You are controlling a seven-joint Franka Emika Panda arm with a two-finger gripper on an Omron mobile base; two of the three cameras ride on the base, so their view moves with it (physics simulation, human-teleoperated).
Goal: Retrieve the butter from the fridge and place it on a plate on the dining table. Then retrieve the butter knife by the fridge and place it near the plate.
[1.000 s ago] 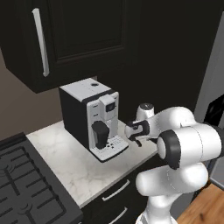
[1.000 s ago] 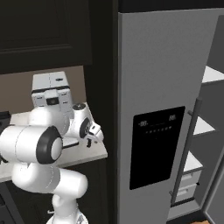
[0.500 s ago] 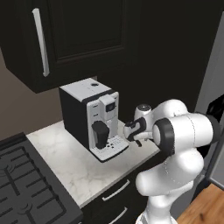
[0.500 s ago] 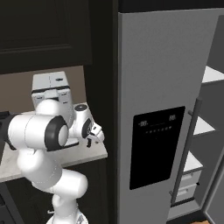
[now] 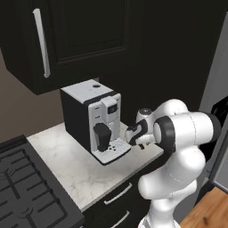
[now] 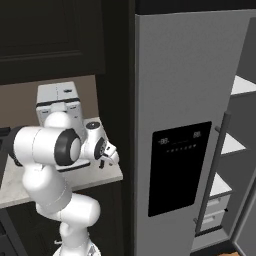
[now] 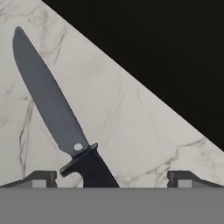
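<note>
- In the hand view the butter knife [image 7: 57, 113] lies flat on the marble worktop [image 7: 131, 127], its dark blade running to the upper left of the frame and its handle dropping to the bottom centre.
- The gripper [image 7: 111, 177] hangs over the handle end; the two fingertips [image 7: 41, 178] sit wide apart at the lower left and lower right, so the jaws stand well open with the handle between them and nothing held.
- The worktop's edge cuts diagonally across the frame, with black beyond it at the upper right.
- In the left base view the arm bends at centre right, the hand just right of a black-and-silver coffee machine [image 5: 93, 120] standing on the worktop.
- In the right base view the fridge [image 6: 190, 125] takes up the right half; its door at the far right is open on white shelves [image 6: 242, 87], and drawers [image 6: 215, 212] sit lower down. What they hold cannot be made out.
</note>
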